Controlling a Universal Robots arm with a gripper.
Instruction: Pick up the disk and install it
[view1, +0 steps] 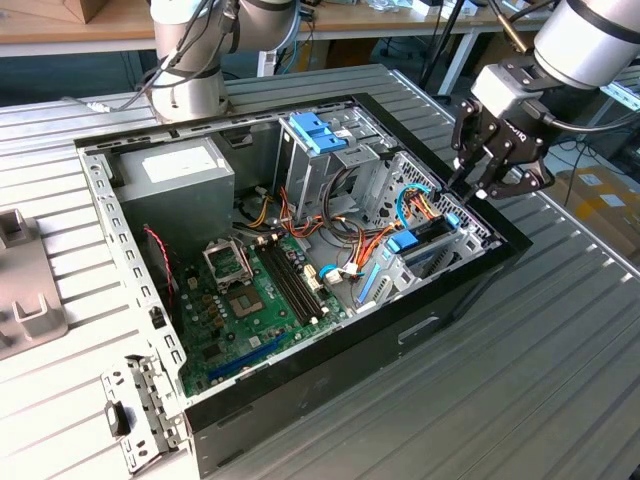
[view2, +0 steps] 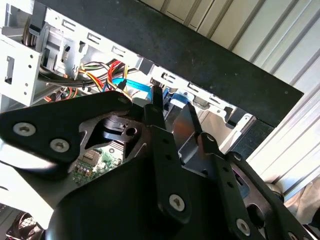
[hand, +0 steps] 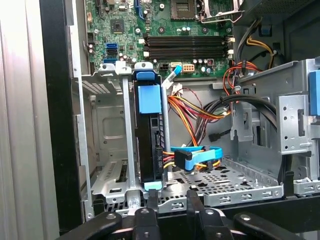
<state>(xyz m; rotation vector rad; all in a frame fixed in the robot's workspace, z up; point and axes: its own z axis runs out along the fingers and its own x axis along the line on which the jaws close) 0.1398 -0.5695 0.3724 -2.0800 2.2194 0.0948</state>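
Nearest your wrist cameras, the claw (hand: 170, 202) hung just over the front edge of the open computer case (view1: 330, 375), its two black fingers (view2: 159, 107) parted by a narrow gap and gripping nothing. In the second wrist view the fingertips pointed down at the drive cage (hand: 107, 145), with a blue strip showing just beyond them.

Right past the fingertips in the first wrist view you had the disk (hand: 150, 135): it stood on edge inside the cage, dark body between light-blue rails, a blue tab on its upper face. It looked seated in its slot, though how fully it was pushed home is hard to judge from this angle. A blue data cable (hand: 197, 156) curled just beside it, with orange and yellow power wires (hand: 187, 112) running behind.

Farther in lay the green motherboard (hand: 165, 20), with its row of memory slots (hand: 187, 47).

In the exterior view the claw (view1: 478, 178) sat at the case's corner on the exterior view's right, above the disk (view1: 432, 238). Beyond it stood the optical bay with its blue plastic tab (view1: 318, 132), then the grey power supply (view1: 180, 175) at the far side. The case rested on a ribbed metal tabletop (view1: 540, 380).
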